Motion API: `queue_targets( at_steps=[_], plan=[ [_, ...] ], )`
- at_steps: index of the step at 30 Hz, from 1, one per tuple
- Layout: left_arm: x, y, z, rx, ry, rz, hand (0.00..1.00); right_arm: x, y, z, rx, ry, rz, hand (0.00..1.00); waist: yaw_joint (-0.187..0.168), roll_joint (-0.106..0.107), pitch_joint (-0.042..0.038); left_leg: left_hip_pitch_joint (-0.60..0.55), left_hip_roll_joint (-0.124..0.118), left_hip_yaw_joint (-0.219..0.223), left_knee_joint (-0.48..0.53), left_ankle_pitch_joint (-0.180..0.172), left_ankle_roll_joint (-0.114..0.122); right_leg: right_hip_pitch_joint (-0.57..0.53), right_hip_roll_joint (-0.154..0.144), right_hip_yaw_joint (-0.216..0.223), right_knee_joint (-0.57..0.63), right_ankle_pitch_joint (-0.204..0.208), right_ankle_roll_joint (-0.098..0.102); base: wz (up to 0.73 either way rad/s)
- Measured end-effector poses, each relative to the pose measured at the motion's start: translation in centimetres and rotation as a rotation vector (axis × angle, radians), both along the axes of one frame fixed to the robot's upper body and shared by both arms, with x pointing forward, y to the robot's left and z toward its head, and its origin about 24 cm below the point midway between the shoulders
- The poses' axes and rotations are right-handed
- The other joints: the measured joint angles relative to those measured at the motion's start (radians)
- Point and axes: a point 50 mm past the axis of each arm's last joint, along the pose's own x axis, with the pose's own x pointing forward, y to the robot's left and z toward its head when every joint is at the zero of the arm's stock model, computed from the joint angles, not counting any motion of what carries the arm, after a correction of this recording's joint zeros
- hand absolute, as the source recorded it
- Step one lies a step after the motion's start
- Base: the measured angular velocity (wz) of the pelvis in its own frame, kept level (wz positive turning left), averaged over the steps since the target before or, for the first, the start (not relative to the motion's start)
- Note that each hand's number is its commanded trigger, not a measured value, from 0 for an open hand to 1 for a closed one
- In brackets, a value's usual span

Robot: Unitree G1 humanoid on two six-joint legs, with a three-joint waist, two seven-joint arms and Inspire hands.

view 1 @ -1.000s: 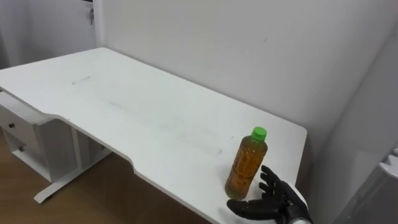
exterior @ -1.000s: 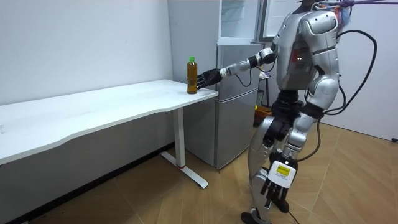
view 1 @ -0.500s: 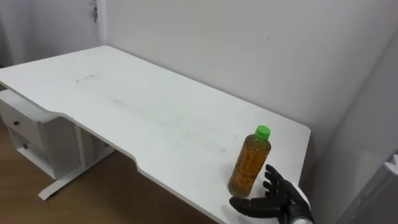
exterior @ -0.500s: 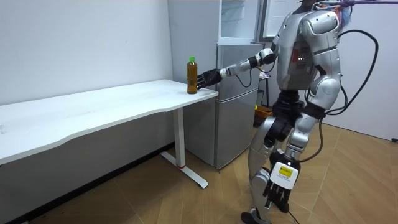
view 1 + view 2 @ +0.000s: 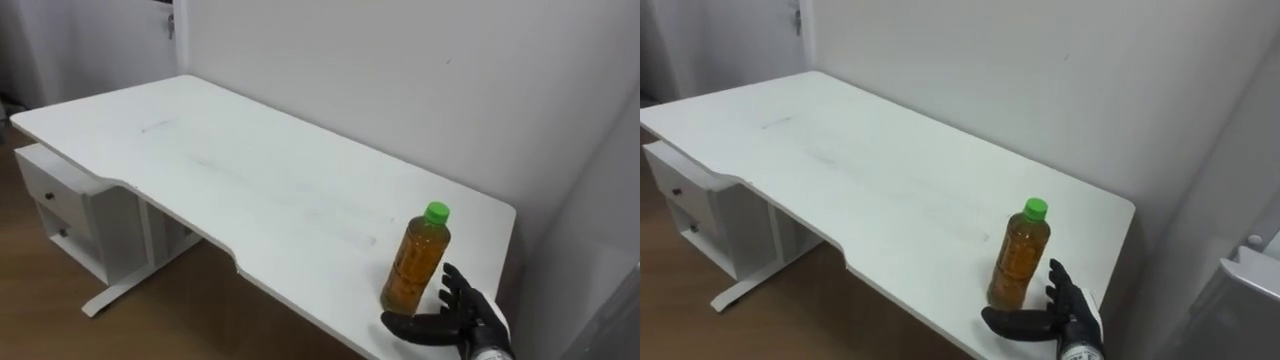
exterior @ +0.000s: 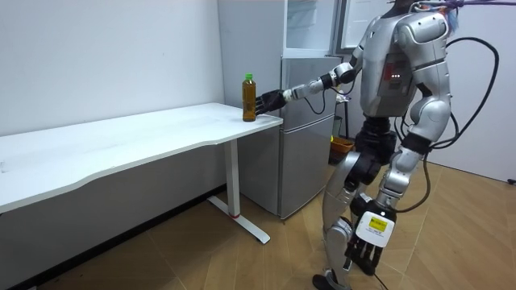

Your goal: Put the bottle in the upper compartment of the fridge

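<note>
We are holding our right robot hand (image 5: 462,318) open just beside the bottle (image 5: 415,262); likely full, heavy and slick, so we are aiming mid-body.

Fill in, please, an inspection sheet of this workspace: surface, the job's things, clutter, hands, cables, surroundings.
surface: white table, the bottle stands on it.
job's things: bottle, green cap, amber liquid, upright near the table's right end; fridge beside that end, its upper compartment seems open.
clutter: nothing seen.
hands: right hand open beside the bottle, fingers spread, not closed round it; left hand hangs low by the leg.
cables: black ones hang behind the robot.
surroundings: white drawer unit under the table's far end; white wall; wooden floor.
</note>
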Motion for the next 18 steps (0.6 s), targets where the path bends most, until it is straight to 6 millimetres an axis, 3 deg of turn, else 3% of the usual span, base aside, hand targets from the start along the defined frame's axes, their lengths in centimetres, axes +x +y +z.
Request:
queue_targets(
  at_steps=[6, 11, 15, 18],
  plan=[
    [-0.5, 0.2, 0.1, 0.019, 0.002, 0.016, 0.0, 1.1, 0.1, 1.5, 0.023, -0.037, -0.051, 0.0, 0.016, -0.013, -0.0086, -0.012, -0.002, 0.001, -0.002, 0.002, 0.002, -0.014, -0.002, -0.001, 0.0, 0.0, 0.0, 0.01],
    [-0.5, 0.2, 0.1, 0.013, -0.012, 0.051, 0.0, 1.5, 0.2, 2.2, 0.019, -0.056, -0.074, 0.0, 0.016, -0.016, -0.009, -0.011, -0.006, 0.0, -0.01, 0.004, 0.005, -0.014, -0.006, -0.001, -0.001, 0.0, 0.0, 0.04],
    [-0.5, 0.4, 0.1, 0.019, -0.031, 0.091, 0.0, 1.5, -0.1, 2.4, 0.026, -0.06, -0.082, 0.0, 0.015, -0.019, -0.0067, -0.011, -0.009, 0.0, -0.014, 0.005, 0.006, -0.013, -0.009, -0.001, -0.001, 0.0, 0.0, 0.0],
    [-0.5, 0.5, 0.2, 0.021, -0.049, 0.12, 0.0, 1.5, -0.4, 2.4, 0.034, -0.058, -0.09, 0.0, 0.015, -0.024, 0.0011, -0.011, -0.009, 0.001, -0.015, 0.005, 0.006, -0.014, -0.009, 0.0, -0.001, 0.0, 0.001, 0.0]
  ],
)
